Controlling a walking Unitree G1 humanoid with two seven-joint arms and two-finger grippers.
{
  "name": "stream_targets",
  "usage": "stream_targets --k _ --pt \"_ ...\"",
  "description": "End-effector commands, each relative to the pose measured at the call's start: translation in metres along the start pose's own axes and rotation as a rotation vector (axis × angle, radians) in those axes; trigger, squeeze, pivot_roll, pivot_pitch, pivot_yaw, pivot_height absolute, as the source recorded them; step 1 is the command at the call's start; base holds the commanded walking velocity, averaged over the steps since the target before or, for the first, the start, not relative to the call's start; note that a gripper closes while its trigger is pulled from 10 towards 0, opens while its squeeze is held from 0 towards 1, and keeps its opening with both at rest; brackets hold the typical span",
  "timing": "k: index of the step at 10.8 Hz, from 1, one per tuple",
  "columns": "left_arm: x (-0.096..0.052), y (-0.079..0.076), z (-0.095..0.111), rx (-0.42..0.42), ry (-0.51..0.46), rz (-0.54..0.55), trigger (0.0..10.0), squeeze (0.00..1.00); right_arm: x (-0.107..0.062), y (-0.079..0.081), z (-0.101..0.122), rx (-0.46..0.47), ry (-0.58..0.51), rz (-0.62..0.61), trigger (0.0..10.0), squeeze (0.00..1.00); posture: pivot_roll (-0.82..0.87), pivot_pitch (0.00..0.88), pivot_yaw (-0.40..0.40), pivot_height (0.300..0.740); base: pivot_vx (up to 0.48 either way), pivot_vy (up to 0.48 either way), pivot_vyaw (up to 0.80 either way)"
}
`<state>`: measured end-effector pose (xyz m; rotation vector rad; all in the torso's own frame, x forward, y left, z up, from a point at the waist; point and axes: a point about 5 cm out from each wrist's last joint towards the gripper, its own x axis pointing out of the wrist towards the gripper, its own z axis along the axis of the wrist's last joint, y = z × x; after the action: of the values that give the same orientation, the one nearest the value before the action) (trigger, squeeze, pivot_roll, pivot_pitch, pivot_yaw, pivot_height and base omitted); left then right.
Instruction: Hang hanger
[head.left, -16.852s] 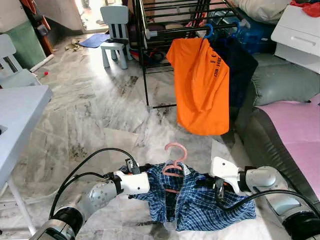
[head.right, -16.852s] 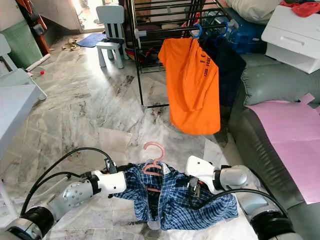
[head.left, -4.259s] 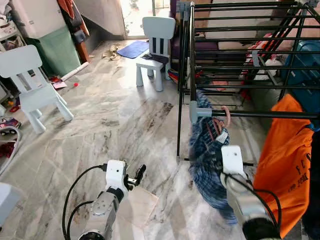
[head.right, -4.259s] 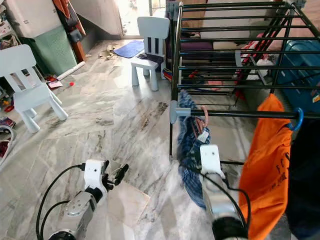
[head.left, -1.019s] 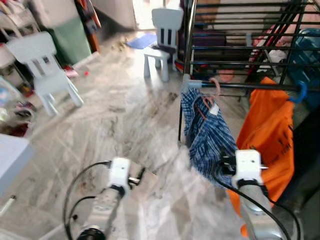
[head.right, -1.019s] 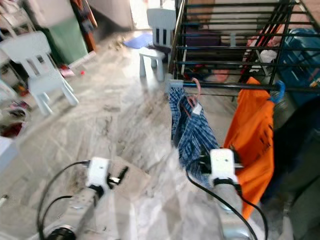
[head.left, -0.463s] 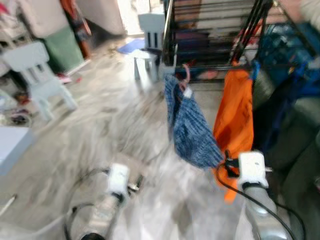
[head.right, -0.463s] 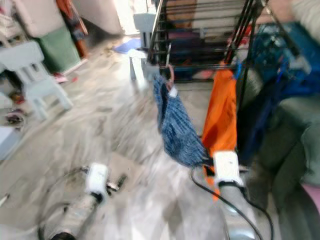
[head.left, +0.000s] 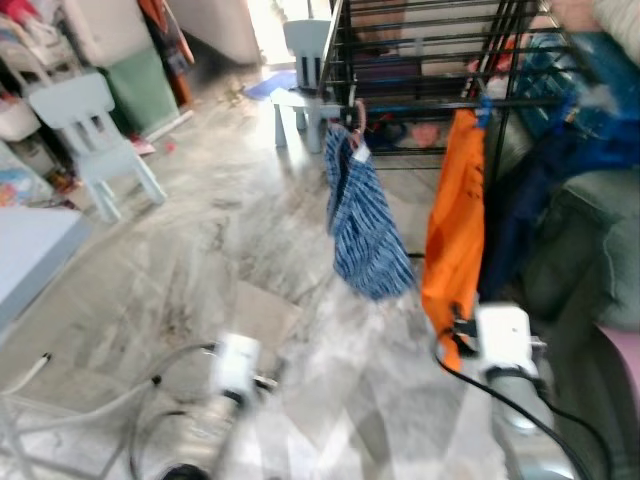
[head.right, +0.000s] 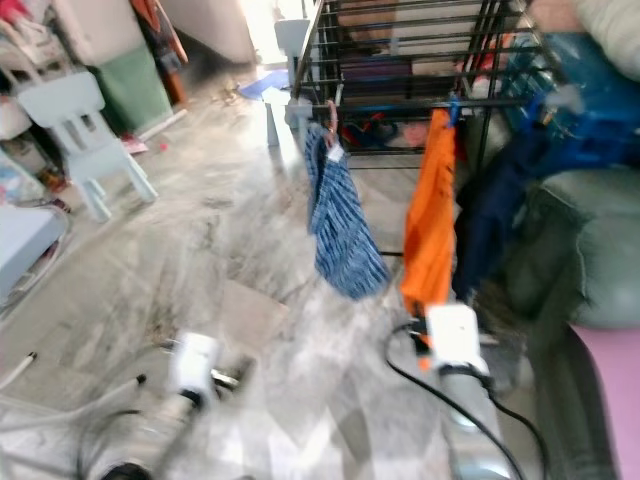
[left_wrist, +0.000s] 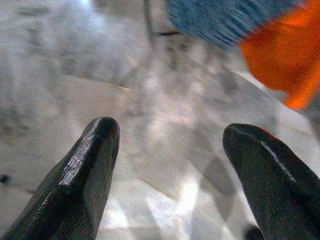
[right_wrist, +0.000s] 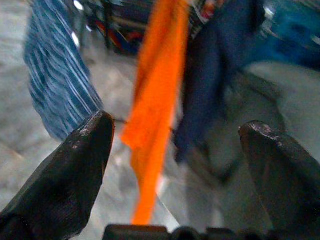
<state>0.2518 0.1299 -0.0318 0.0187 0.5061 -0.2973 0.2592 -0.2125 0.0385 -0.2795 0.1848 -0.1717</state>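
The right gripper (right_wrist: 180, 150) has its two black fingers spread wide apart with nothing between them; it hangs in the air short of the clothes, and past its tips are a hanging orange shirt (right_wrist: 157, 95), a blue-and-white checked shirt (right_wrist: 60, 85) and a dark navy garment (right_wrist: 215, 75). In the head views the right arm's white wrist block (head.left: 503, 338) sits low, just in front of the orange shirt's hem and apart from it. The left gripper (left_wrist: 170, 150) is likewise spread open and empty, held low over the pale veined marble floor (head.left: 200, 250), with a loose beige floor tile (head.left: 262, 310) just ahead of it. The pink plastic hanger (head.left: 357, 117) is hooked over the front rail of the black metal drying rack (head.left: 430, 50) at its left corner, and the checked shirt (head.left: 362, 220) hangs from it, free of both grippers. Beside it on the same rail hangs the orange shirt (head.left: 455, 230) on a blue hook, then the navy garment (head.left: 535, 200). A grey sofa (head.left: 590, 260) stands to the right. Farther left are two pale blue plastic child chairs (head.left: 95, 135) and a green bin (head.left: 140, 90). The head views are blurred.
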Motion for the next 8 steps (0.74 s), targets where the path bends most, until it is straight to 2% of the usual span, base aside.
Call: stream_targets --k 1,3,4,5,6,7,8 --pt "-0.002 0.013 0.0 0.019 0.006 0.029 10.0 0.0 0.0 0.008 -0.004 0.008 0.015 0.033 10.0 0.45 -0.14 0.0 0.09 0.74 0.0 0.0 0.0" --pt "-0.006 0.022 -0.008 0.043 0.065 0.056 10.0 0.0 -0.001 0.022 -0.026 -0.023 0.116 0.115 10.0 0.35 -0.14 0.0 0.092 0.74 0.0 0.0 0.0" --pt "-0.009 0.025 -0.015 0.051 0.098 0.078 10.0 0.0 -0.003 0.028 -0.034 -0.022 0.157 0.159 10.0 0.24 -0.14 0.0 0.088 0.74 0.0 0.0 0.0" --pt "-0.013 0.029 -0.022 0.038 0.129 0.097 10.0 0.0 -0.006 0.029 -0.044 -0.035 0.198 0.195 10.0 0.13 -0.13 0.0 0.085 0.74 0.0 0.0 0.0" --pt "-0.017 0.033 -0.029 0.015 0.163 0.118 10.0 0.0 -0.01 0.029 -0.052 -0.047 0.239 0.219 10.0 0.1 -0.12 0.0 0.081 0.74 0.0 0.0 0.0" --pt "-0.021 0.034 -0.038 -0.002 0.203 0.126 10.0 0.0 -0.012 0.031 -0.057 -0.081 0.26 0.26 10.0 0.0 -0.12 0.0 0.082 0.74 0.0 0.0 0.0" --pt "-0.026 0.036 -0.045 -0.006 0.245 0.141 10.0 0.0 -0.011 0.034 -0.059 -0.082 0.279 0.309 10.0 0.0 -0.12 0.0 0.093 0.74 0.0 0.0 0.0"
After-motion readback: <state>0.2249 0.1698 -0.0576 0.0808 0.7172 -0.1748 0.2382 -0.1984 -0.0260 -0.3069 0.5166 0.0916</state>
